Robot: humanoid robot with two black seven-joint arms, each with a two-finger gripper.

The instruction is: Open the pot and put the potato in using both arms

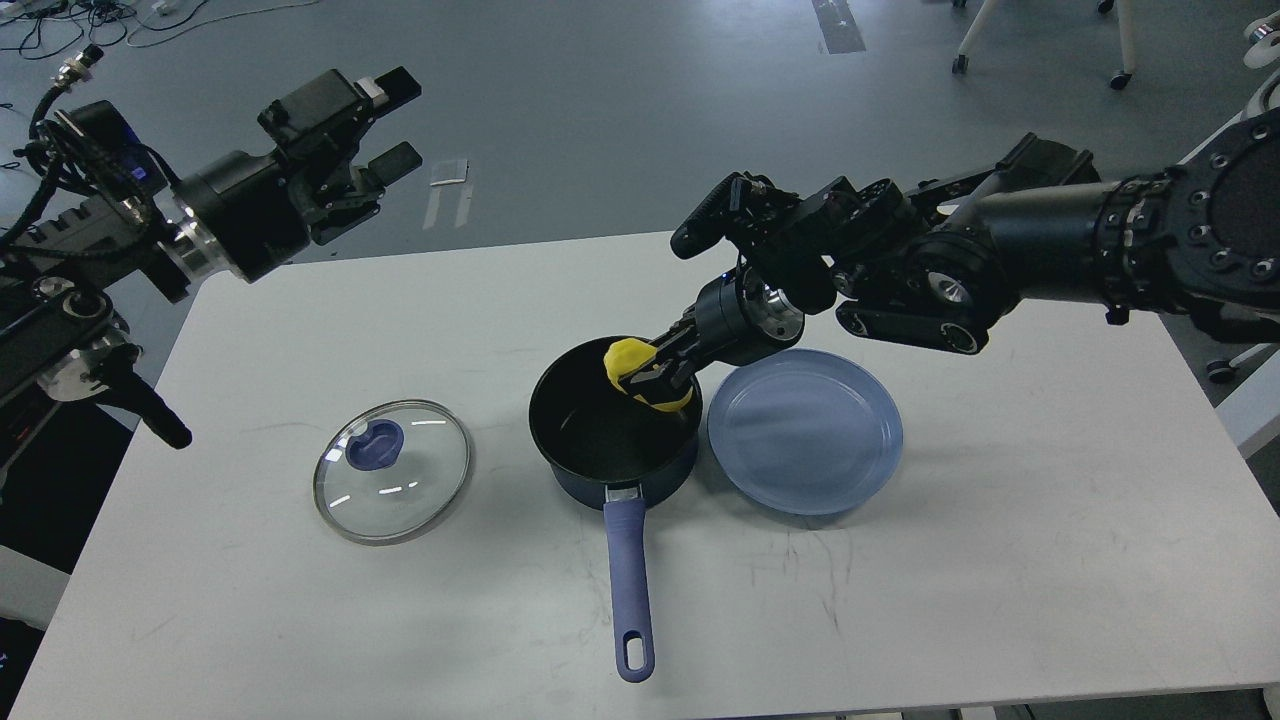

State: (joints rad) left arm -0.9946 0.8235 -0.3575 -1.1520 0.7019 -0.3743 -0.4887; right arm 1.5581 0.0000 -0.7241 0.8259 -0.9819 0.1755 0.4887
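Note:
The dark navy pot (613, 462) stands open at the table's middle, its blue-purple handle (629, 590) pointing toward me. Its glass lid (392, 470) with a blue knob lies flat on the table to the left. My right gripper (655, 385) is shut on the yellow potato (627, 360) and holds it inside the pot's mouth, at the far right rim. My left gripper (390, 120) is open and empty, raised beyond the table's far left corner.
A shallow round blue plate (805, 430) lies just right of the pot, touching it. The white table (950, 600) ends near the bottom of the view. Grey floor with cables and chair legs lies beyond.

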